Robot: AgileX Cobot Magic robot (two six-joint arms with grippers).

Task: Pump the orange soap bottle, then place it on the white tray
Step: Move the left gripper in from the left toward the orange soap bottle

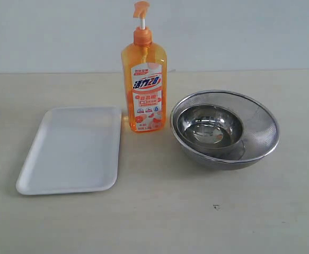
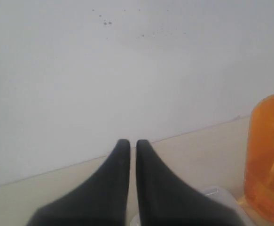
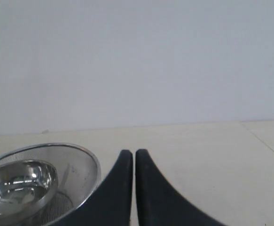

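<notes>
Beside the orange soap bottle (image 1: pixel 143 90), upright on the desk (image 1: pixel 196 211), the white tray (image 1: pixel 69 151) lies on one side and nested steel bowls (image 1: pixel 260 129) on the other, while the left hand (image 2: pixel 133 143) and right hand (image 3: pixel 134 153) are apart, each closed and empty.

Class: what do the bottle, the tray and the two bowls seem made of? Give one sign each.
Bottle: see-through orange plastic, glossy.
Tray: white, matte, probably plastic or foam.
Inner bowl: polished steel, mirror reflections.
Outer bowl: seemingly fine metal mesh, solid rim.
</notes>
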